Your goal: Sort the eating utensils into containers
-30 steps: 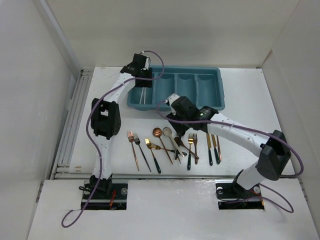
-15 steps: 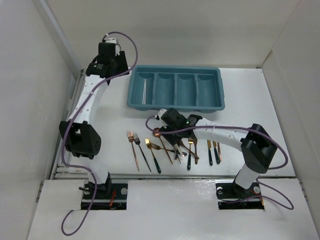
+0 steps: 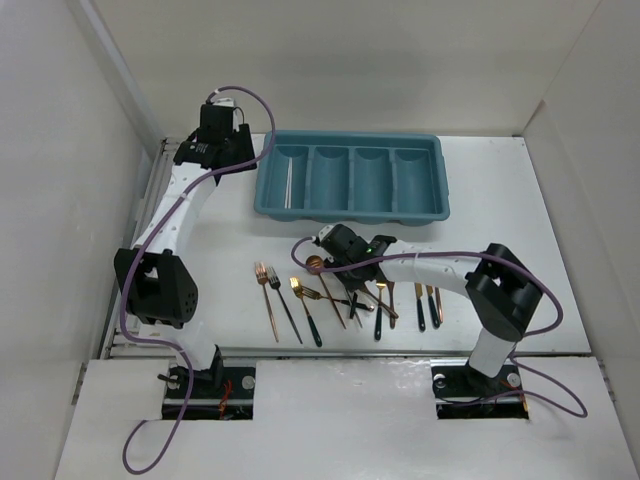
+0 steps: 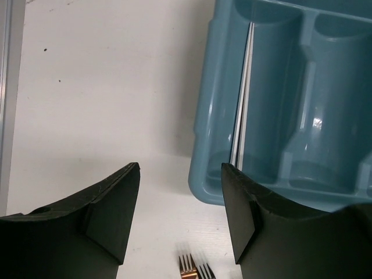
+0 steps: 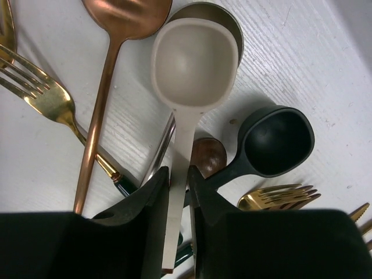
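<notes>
In the lower middle of the top view, the eating utensils (image 3: 330, 295) are lying in a loose row on the white table (image 3: 520, 200). Just above them in that frame, the right gripper (image 5: 178, 189) is pinching the handle of the white spoon (image 5: 195, 61), its jaws narrowed onto it. The spoon's bowl is lying over a grey metal spoon (image 5: 232, 23), with the black spoon (image 5: 273, 139) to its right and a copper spoon (image 5: 99, 116) to its left. Farther up, the teal tray (image 3: 350, 212) is sitting at centre frame, with a pale slim utensil (image 4: 241, 104) lying in its leftmost compartment. At upper left, the left gripper (image 4: 180, 215) is hanging over the table beside the tray's left end, jaws standing apart and holding nothing.
</notes>
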You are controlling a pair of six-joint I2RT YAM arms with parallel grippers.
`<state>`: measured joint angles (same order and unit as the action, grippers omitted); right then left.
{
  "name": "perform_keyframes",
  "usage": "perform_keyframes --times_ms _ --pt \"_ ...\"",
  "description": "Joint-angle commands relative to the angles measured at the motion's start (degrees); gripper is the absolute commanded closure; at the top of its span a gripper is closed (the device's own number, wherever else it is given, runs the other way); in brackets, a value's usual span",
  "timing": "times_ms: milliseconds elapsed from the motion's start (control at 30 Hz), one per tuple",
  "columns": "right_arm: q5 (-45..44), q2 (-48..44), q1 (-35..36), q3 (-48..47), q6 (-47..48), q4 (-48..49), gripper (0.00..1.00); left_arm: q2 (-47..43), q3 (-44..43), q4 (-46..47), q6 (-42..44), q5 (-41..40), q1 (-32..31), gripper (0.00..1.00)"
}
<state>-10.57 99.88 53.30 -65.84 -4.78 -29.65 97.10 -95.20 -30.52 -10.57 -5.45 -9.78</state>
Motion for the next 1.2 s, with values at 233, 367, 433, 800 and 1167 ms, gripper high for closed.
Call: perform_keyframes --times_ms 233,367,433,800,1167 --pt "-0.33 2.16 0.23 -1.74 1.17 2.58 0.66 -3.76 0.63 1.78 0.28 -0.26 -0.06 0.45" --pt "-0.33 3.40 0.23 -2.80 1.17 1.96 0.85 -3.76 1.15 1.78 0.28 -0.26 -0.06 0.45" --pt "-0.33 3.40 0.23 -3.50 1.17 1.35 1.00 -3.76 1.15 1.78 0.28 -0.26 -0.06 0.45" --pt "-10.69 -8.27 0.23 -16.32 -1.18 -4.19 1.00 -3.76 1.15 1.78 0.28 2.81 0.46 0.45" --pt "-17.82 2.50 -14.97 -32.40 -7.61 3.98 1.00 -4.81 0.72 -4.19 0.37 8.79 -4.79 0.45"
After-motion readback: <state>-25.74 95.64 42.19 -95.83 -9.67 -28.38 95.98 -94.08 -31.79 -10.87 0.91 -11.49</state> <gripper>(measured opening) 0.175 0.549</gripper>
